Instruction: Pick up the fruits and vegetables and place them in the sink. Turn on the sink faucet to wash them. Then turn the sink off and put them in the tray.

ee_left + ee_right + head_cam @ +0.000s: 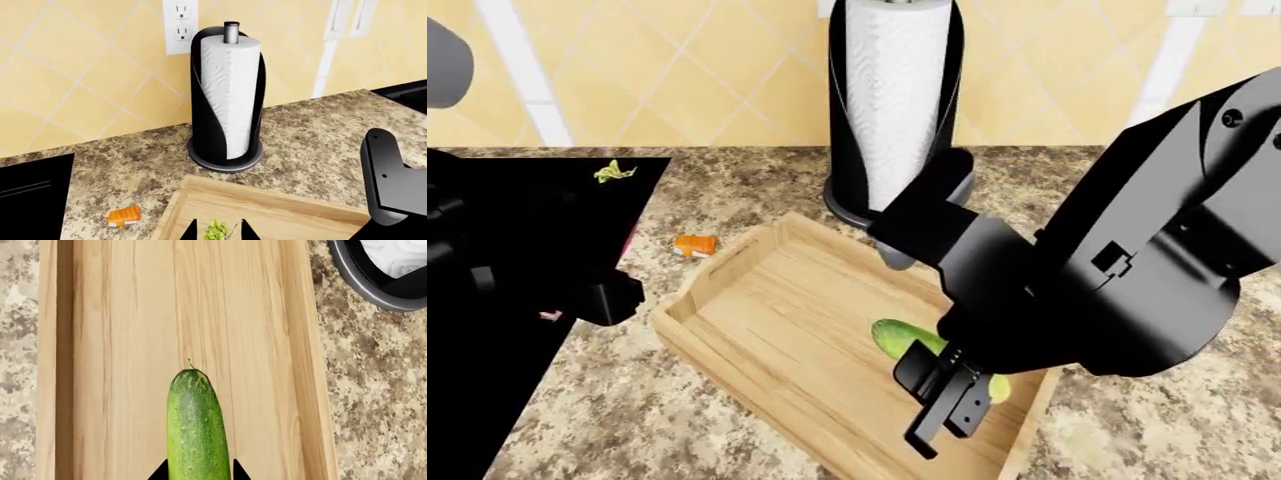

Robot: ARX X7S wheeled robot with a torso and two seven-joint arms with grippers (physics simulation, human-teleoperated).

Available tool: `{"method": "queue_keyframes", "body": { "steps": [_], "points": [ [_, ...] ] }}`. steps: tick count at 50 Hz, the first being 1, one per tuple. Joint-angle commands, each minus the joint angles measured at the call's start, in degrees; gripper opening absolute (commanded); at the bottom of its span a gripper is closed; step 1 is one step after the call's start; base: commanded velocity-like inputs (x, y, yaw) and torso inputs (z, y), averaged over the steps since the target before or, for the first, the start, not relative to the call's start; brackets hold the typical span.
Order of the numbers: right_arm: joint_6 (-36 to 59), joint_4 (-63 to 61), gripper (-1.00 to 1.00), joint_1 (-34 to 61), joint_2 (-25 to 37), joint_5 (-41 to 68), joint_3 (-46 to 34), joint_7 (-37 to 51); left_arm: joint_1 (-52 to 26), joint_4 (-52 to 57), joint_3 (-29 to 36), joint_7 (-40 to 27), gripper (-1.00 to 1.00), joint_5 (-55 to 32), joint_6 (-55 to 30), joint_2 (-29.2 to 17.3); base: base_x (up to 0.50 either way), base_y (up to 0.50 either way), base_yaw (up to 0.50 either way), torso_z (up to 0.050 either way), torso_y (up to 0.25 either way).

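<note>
The right gripper [197,475] hangs low over the near end of the tray [714,300], its two black fingertips [160,471] pressed against either side of the cucumber [197,425], which is held lengthwise just above the tray floor, stem end toward the far rim. The left gripper [219,231] shows only two dark fingertips with a leafy green sprig between them, and I cannot tell whether they grip it. Beyond the tray, an orange scrap [697,244] lies on the granite countertop [614,400] beside the black sink [507,260], and at the counter's back edge a paper towel holder [894,110] stands against the tiled wall.
</note>
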Motion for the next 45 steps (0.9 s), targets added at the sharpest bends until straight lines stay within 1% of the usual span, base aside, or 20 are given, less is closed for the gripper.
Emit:
{"method": "queue_keyframes", "body": {
  "steps": [1, 21, 22, 37, 42, 45],
  "points": [
    [0.27, 0.48, -1.00, -1.20, -0.27, -1.86, -0.09, -0.99, 0.03, -0.17, -0.13, -0.07, -1.00, 0.01, 0.11, -0.07, 0.00, 0.00, 0.00, 0.000, 0.000],
    [0.08, 0.80, -1.00, -1.33, 0.10, -2.17, -1.21, -1.58, 0.30, -0.09, -0.37, -0.24, -1.00, -0.02, 0.33, 0.00, 0.00, 0.00, 0.00, 0.000, 0.000],
    [0.03, 0.80, 1.00, -1.34, 0.14, -2.20, -1.21, -1.61, 0.30, -0.07, -0.39, -0.25, -1.00, -0.03, 0.34, 0.00, 0.00, 0.00, 0.00, 0.000, 0.000],
    [-0.56, 0.15, 1.00, 0.98, 1.29, -0.88, -1.07, -1.42, -0.02, -0.29, -0.44, -0.73, -1.00, -0.37, 0.00, 0.47, 0.00, 0.00, 0.00, 0.000, 0.000],
    [-1.40, -1.47, 1.00, 4.57, 4.01, 1.77, 0.01, -0.52, -0.62, -1.38, 0.30, -1.51, -1.00, -1.18, -0.88, 2.03, 0.00, 0.00, 0.00, 0.000, 0.000],
    [-1.86, -2.46, 1.00, 6.53, 6.40, 3.23, 0.22, 0.42, -1.66, -2.46, 1.27, -2.71, -1.00, -2.25, -2.15, 3.74, 0.00, 0.00, 0.00, 0.000, 0.000]
  ]
}}
